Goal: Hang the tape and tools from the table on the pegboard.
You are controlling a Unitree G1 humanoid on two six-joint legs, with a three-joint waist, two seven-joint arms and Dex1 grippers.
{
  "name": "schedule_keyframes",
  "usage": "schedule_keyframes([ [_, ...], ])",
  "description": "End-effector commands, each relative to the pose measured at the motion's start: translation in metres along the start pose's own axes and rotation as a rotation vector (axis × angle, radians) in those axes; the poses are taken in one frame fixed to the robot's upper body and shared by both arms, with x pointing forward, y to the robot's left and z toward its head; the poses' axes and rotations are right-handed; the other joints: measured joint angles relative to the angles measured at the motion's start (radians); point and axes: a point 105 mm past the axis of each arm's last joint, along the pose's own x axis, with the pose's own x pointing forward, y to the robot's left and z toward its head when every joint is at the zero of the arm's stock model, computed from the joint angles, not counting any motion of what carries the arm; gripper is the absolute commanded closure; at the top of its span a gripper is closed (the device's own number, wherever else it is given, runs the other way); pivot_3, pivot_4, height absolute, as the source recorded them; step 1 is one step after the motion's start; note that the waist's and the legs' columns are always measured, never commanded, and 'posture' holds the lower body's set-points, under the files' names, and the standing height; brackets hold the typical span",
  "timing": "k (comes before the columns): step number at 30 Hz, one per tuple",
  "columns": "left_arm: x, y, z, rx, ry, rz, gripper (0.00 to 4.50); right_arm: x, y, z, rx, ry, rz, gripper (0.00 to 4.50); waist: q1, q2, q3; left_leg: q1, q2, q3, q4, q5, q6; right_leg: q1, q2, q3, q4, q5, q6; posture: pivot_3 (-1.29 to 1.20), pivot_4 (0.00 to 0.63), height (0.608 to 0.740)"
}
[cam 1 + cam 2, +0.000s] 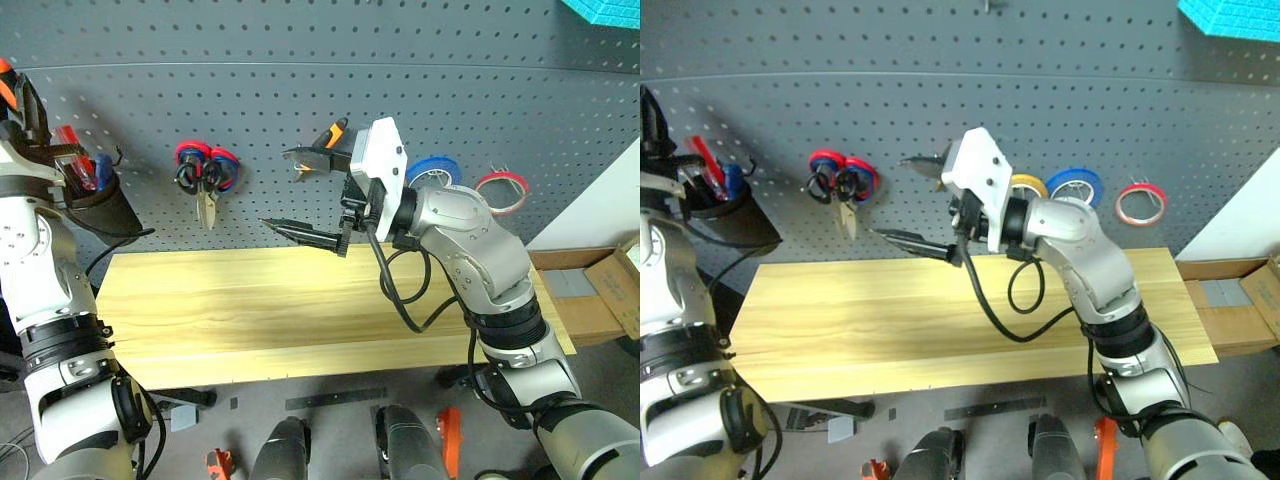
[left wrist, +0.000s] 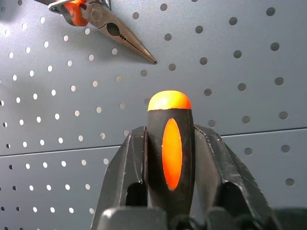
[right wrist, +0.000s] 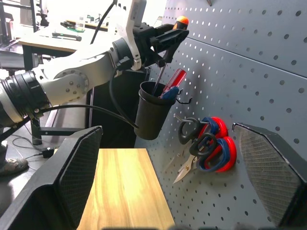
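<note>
Beside black cup (image 3: 152, 114) — red-and-blue scissors (image 3: 207, 146)

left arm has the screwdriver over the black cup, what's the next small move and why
Probably open the left gripper and let go. Its jaws clasp the screwdriver at the orange-tipped handle, and the shaft already reaches down into the black cup hanging on the pegboard, beside a red-handled tool. Then lift clear.
</note>
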Motion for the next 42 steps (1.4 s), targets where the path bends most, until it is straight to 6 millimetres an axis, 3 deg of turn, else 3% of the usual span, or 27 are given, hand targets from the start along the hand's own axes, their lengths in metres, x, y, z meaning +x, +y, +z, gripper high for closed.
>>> schedule_keyframes([
  [1, 0.003, 0.001, 0.015, 0.010, -0.070, 0.007, 1.95, -0.001, 0.000, 0.021, -0.068, -0.058, 0.005, 0.00, 0.000, 0.000, -0.004, 0.000, 0.000, 0.000, 0.000, 0.000, 0.000, 0.000, 0.000, 0.000, 0.000, 0.000, 0.000, 0.01, 0.134, 0.740],
  [7, 0.005, -0.003, 0.020, -0.004, -0.087, 0.007, 0.02, -0.002, -0.001, 0.019, -0.074, -0.051, 0.004, 0.00, -0.001, -0.001, -0.012, 0.003, 0.000, 0.001, 0.000, 0.000, 0.000, 0.001, 0.000, 0.002, 0.002, 0.000, 0.000, 0.01, 0.125, 0.740],
  [13, 0.015, -0.027, 0.060, -0.031, -0.218, -0.050, 0.02, -0.006, -0.008, 0.021, -0.097, -0.053, -0.027, 0.00, 0.000, -0.006, -0.015, 0.007, 0.000, 0.002, 0.000, 0.001, -0.001, 0.001, 0.000, 0.003, 0.010, 0.000, 0.000, 0.00, 0.111, 0.740],
  [17, 0.013, -0.075, 0.088, -0.074, -0.284, -0.239, 0.02, -0.019, -0.017, 0.023, -0.095, -0.061, -0.076, 0.00, 0.000, -0.007, -0.025, 0.008, 0.000, 0.003, 0.001, 0.001, -0.001, 0.001, -0.001, 0.003, 0.011, 0.000, -0.001, -0.01, 0.100, 0.740],
  [19, 0.003, -0.108, 0.087, -0.111, -0.244, -0.401, 0.02, -0.029, -0.019, 0.024, -0.072, -0.063, -0.103, 0.00, 0.001, -0.004, -0.036, 0.010, 0.000, 0.003, 0.001, 0.001, -0.001, 0.005, -0.001, 0.003, 0.010, 0.000, -0.001, -0.02, 0.096, 0.740],
  [21, -0.016, -0.140, 0.069, -0.186, -0.121, -0.573, 0.02, -0.041, -0.018, 0.018, -0.035, -0.040, -0.136, 0.00, 0.000, 0.000, -0.045, 0.013, 0.000, 0.003, 0.000, 0.001, -0.001, 0.008, -0.001, 0.003, 0.008, 0.000, -0.001, -0.03, 0.092, 0.740],
  [24, -0.047, -0.170, 0.045, -0.249, 0.043, -0.709, 0.02, -0.059, -0.011, 0.000, -0.023, 0.037, -0.172, 0.00, -0.001, 0.010, -0.058, 0.019, 0.000, 0.003, -0.001, 0.000, 0.000, 0.014, 0.000, 0.004, 0.006, 0.000, -0.001, -0.04, 0.084, 0.740],
  [27, -0.095, -0.195, 0.022, -0.231, 0.181, -0.822, 0.02, -0.079, 0.000, -0.025, -0.042, 0.165, -0.211, 0.00, -0.007, 0.013, -0.060, 0.024, 0.001, 0.005, -0.001, -0.001, 0.003, 0.018, 0.002, 0.006, 0.007, 0.000, -0.001, -0.06, 0.081, 0.740],
  [30, -0.141, -0.208, 0.000, -0.305, 0.356, -0.875, 0.02, -0.097, 0.009, -0.040, -0.016, 0.226, -0.270, 0.00, -0.012, 0.014, -0.060, 0.030, 0.002, 0.007, -0.002, -0.002, 0.005, 0.023, 0.003, 0.009, 0.008, 0.000, -0.001, -0.07, 0.077, 0.740],
  [33, -0.169, -0.207, -0.026, -0.310, 0.504, -0.834, 0.02, -0.113, 0.011, -0.059, 0.027, 0.261, -0.377, 0.00, -0.012, 0.015, -0.061, 0.035, 0.003, 0.007, -0.002, -0.002, 0.005, 0.030, 0.005, 0.008, 0.007, 0.000, -0.001, -0.08, 0.075, 0.740],
  [36, -0.184, -0.193, -0.055, -0.275, 0.608, -0.745, 0.02, -0.133, 0.009, -0.089, 0.057, 0.314, -0.523, 0.00, -0.003, 0.020, -0.066, 0.051, 0.007, 0.008, -0.005, -0.003, 0.006, 0.051, 0.009, 0.005, -0.005, -0.001, 0.000, -0.08, 0.065, 0.740],
  [38, -0.196, -0.177, -0.083, -0.212, 0.686, -0.676, 0.02, -0.151, 0.011, -0.117, 0.083, 0.369, -0.628, 0.00, 0.001, 0.024, -0.075, 0.053, 0.013, 0.012, -0.005, -0.003, 0.006, 0.054, 0.014, 0.005, -0.010, 0.000, 0.005, -0.08, 0.055, 0.740],
  [42, -0.219, -0.141, -0.125, -0.120, 0.785, -0.503, 0.02, -0.185, 0.024, -0.161, 0.131, 0.465, -0.768, 0.00, 0.004, 0.031, -0.092, 0.055, 0.016, 0.015, -0.005, -0.003, 0.006, 0.054, 0.016, 0.007, -0.011, 0.005, -0.001, -0.07, 0.035, 0.740],
])
